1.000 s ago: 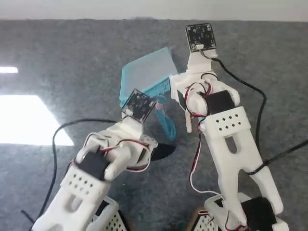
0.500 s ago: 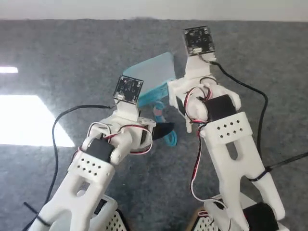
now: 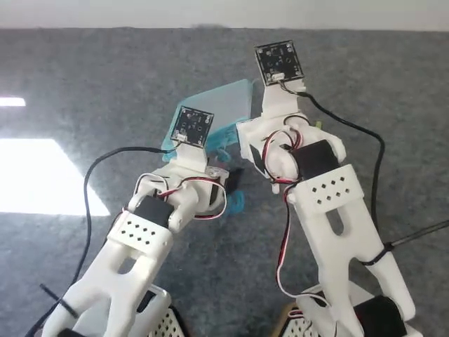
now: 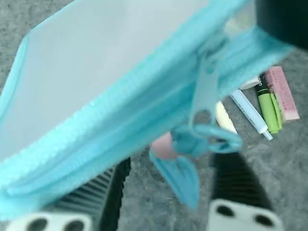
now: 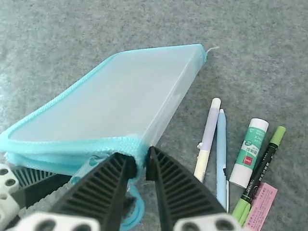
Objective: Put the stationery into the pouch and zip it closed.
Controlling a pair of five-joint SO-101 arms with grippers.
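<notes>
1. High view: the translucent, turquoise-edged zip pouch is held tilted above the grey table by the right gripper.
2. Left wrist view: the left gripper gapes wide and holds nothing, with the turquoise zipper pull dangling between its jaws.
3. Right wrist view: the right gripper pinches the pouch's corner, and pastel pens lie beside it.

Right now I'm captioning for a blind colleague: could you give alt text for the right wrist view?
The right claw pinches the zipper edge of a translucent turquoise pouch above grey felt. Beside the pouch lie two pens, a glue stick, a green marker and a pink eraser.
</notes>
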